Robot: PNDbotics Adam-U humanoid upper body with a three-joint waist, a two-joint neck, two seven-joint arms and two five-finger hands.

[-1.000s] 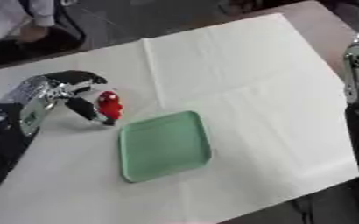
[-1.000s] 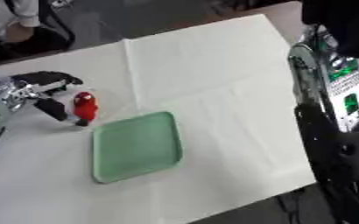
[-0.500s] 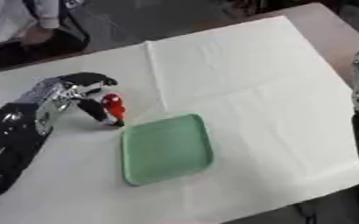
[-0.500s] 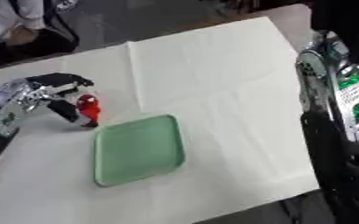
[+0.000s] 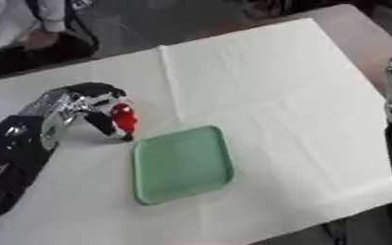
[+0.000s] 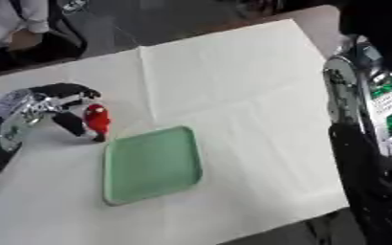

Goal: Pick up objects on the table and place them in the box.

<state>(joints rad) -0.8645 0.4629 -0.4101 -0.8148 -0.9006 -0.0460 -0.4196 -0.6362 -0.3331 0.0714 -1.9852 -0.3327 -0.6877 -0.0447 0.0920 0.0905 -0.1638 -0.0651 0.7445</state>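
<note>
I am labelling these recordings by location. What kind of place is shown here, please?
Probably a lab or test room for robot handling: a table under a white cloth holds only a green tray and a small red object at the left hand.

L robot hand (image 5: 75,106) low at left, fingers curled, pinching sth small.

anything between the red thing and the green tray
Nothing: only a narrow strip of bare white cloth separates the red object, held in the left hand, from the green tray, clearest in the left eye view.
</note>
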